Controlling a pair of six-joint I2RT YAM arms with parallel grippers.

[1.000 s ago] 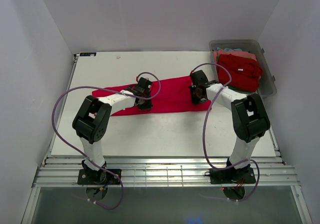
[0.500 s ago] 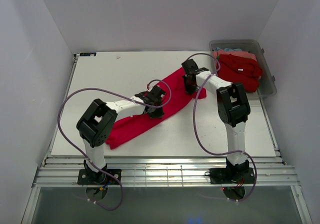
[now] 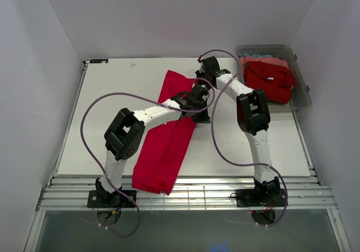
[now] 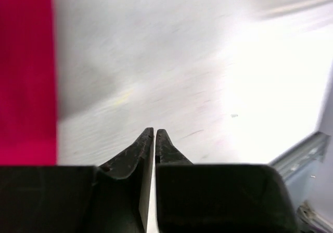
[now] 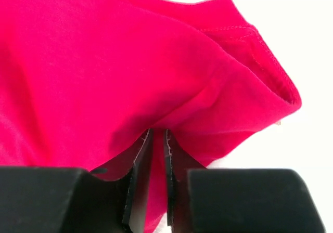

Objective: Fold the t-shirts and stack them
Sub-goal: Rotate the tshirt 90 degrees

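Note:
A red t-shirt (image 3: pixel 166 145), folded into a long strip, lies from the far middle of the white table (image 3: pixel 112 89) down to the near edge, where its end hangs over. My right gripper (image 3: pixel 199 86) is at the strip's far end, shut on a bunched edge of the shirt (image 5: pixel 104 61), with cloth pinched between the jaws (image 5: pixel 158 131). My left gripper (image 3: pixel 201 112) is just right of the strip, over bare table. Its jaws (image 4: pixel 155 131) are shut with nothing seen between them. The shirt (image 4: pixel 26 72) shows only at the left edge of that view.
A clear plastic bin (image 3: pixel 304 89) at the far right holds several red and pink garments (image 3: pixel 270 77). Metal rails (image 3: pixel 185 193) run along the table's near edge. Grey walls close in on three sides. Both arms' cables loop over the table.
The shirt has swung from lying across the table to lying front to back, its near end over the edge. Both grippers moved towards the far middle, the left one to the right.

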